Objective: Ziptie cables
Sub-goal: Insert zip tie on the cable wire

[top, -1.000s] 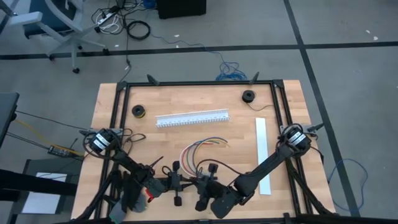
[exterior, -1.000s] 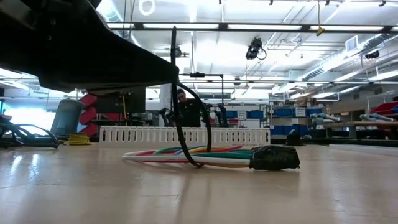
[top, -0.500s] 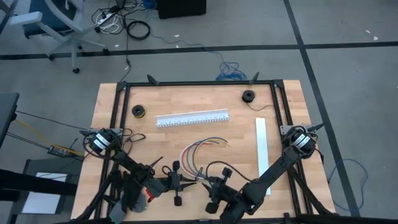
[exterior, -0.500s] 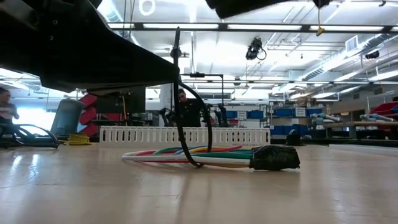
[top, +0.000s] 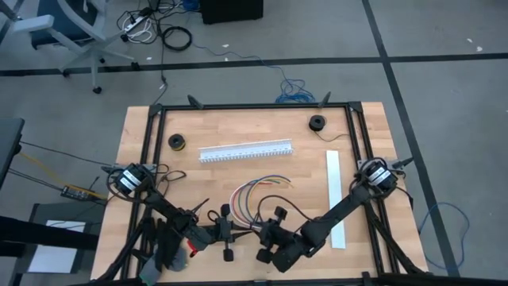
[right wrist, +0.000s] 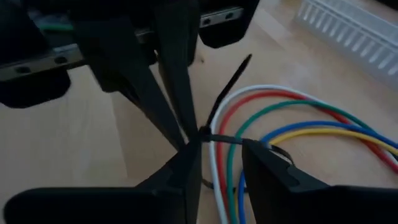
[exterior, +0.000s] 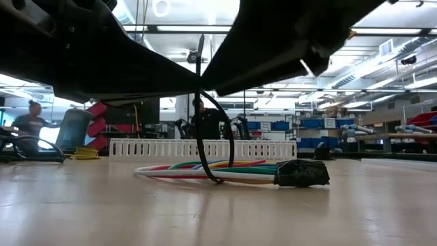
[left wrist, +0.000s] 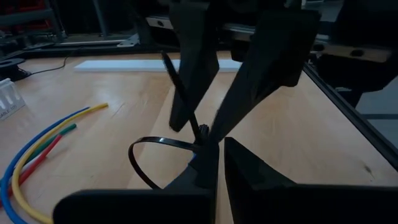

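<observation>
Both arms reaching low over the bench's (top: 159, 159) near edge, tips meeting nose to nose at the black zip tie (left wrist: 163, 147). Left pincer (left wrist: 210, 155) pinching the zip tie's head, right pincer (right wrist: 219, 152) slightly spread around its strap. Five cables (right wrist: 292, 121), red, green, blue, yellow, white, inside the loop, near the slotted channel (top: 244, 150).

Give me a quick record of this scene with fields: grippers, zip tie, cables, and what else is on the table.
left gripper: shut on the zip tie head
right gripper: open, fingers either side of the tie's strap
zip tie: loose loop around the cables, tail sticking up
cables: lying flat, dark plug at one end
also: white slotted channel, white strip
</observation>
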Tool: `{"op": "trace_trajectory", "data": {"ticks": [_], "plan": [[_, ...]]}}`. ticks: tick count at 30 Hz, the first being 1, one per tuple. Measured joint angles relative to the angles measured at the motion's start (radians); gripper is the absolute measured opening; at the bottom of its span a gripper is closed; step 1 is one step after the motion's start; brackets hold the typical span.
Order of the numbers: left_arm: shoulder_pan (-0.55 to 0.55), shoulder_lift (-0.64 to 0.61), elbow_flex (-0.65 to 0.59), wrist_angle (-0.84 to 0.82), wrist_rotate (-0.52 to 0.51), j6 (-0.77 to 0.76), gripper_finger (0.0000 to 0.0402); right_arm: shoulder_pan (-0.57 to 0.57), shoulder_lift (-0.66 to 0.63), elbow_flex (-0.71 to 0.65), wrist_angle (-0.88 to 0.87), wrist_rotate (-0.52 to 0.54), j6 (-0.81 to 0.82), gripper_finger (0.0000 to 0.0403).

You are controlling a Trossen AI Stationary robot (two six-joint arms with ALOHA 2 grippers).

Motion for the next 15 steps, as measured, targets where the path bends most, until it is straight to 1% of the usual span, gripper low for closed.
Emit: {"op": "trace_trajectory", "data": {"ticks": [5,11,15], "plan": [[-0.002,0.0,-0.001,-0.004,0.002,0.002,0.0,-0.021,0.0,-0.019,0.09,-0.035,-0.097,0.0085],[0.0,0.0,-0.001,-0.002,0.002,0.022,0.0,-0.048,0.0,-0.02,0.12,-0.082,-0.129,0.0075],[-0.001,0.0,0.0,0.001,0.007,0.025,0.0,-0.049,0.0,-0.02,0.16,-0.088,-0.171,0.0075]]}}
